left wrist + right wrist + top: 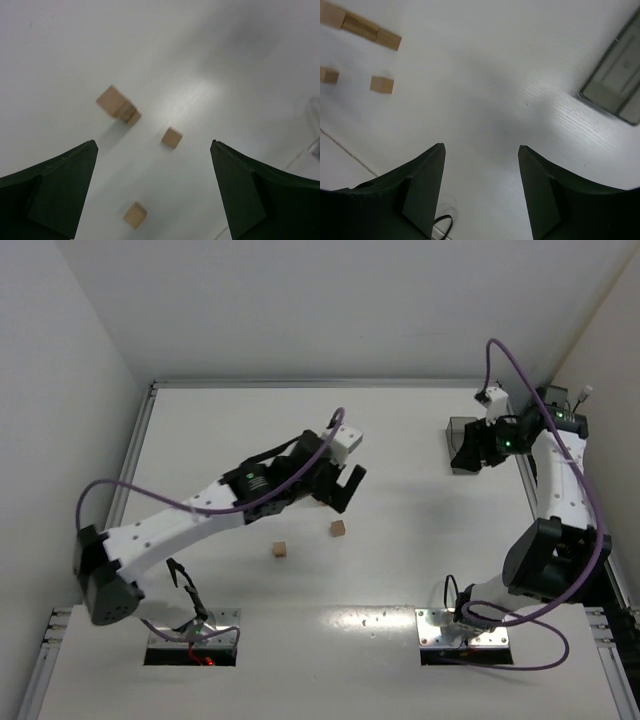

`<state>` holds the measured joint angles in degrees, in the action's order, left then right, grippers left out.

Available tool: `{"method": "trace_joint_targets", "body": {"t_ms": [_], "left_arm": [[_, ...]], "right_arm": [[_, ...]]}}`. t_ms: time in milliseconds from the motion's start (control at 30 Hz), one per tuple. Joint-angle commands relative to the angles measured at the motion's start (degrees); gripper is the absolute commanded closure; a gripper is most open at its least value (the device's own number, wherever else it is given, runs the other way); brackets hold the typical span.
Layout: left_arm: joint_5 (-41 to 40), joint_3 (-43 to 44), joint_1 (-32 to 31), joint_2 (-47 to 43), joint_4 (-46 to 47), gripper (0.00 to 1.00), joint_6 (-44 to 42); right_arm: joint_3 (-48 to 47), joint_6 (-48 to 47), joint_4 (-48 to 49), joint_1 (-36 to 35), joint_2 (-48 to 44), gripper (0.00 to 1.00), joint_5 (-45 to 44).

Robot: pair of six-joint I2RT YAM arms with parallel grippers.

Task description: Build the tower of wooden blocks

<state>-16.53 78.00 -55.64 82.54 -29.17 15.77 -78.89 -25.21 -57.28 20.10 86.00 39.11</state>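
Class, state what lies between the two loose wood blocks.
Nothing: the stretch of table between the left block and right block is bare, as the top view shows.

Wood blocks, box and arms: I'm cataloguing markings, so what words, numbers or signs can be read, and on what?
None can be read. The wood blocks are plain; the grey box, left arm and right arm show no legible label.
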Motion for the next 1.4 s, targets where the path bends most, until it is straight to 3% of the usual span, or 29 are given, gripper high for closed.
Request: {"method": "trace_joint_targets", "body": {"t_ms": [0,100,133,233,267,467,700,833,933,1367], "left_arm": [[14.58,-9.48,5.08,-14.27,-1.77,0.06,-14.94],[14.96,-15.4,7.64,-25.2,-3.78,0.05,-19.1],[13.39,-17.33,9.39,-30.11,-4.4,0.04,-20.76],[9.78,-18.75,12.64,-34.01,-7.13,0.0,-20.17],[9.77,-18.76,13.44,-34.03,-7.74,0.0,-19.29],[15.39,-24.38,22.66,-37.45,-9.15,0.0,-11.21],[16.54,-24.38,28.57,-35.52,-9.15,0.0,-10.68],[16.01,-24.38,31.46,-34.47,-7.84,0.0,-10.06],[16.01,-25.43,32.79,-34.47,-7.31,0.0,-10.06],[17.06,-24.38,33.84,-28.93,-3.62,0.0,-9.53]], "right_arm": [[-5.56,-19.71,-12.04,-3.65,-2.05,0.43,6.5],[-5.66,-30.3,-20.58,-11.81,-4.69,0.43,3.54],[-4.7,-30.33,-20.59,-14.79,-5.65,0.43,2.38],[1.71,-29.46,-17.97,-29.72,-9.7,0.43,-1.66],[3.46,-28.93,-16.91,-36.99,-10.58,0.43,-2.45],[13.31,-29.46,-12.08,-55.21,-8.83,0.43,-9.55],[17.37,-29.47,0.83,-70.0,-4.71,0.44,-22.92],[17.37,-22.1,15.65,-72.3,-1.01,0.46,-31.61],[17.9,-20.4,20.61,-73.71,1.54,0.51,-33.84],[15.17,-22.69,18.6,-73.18,10.33,0.49,-26.37]]}}
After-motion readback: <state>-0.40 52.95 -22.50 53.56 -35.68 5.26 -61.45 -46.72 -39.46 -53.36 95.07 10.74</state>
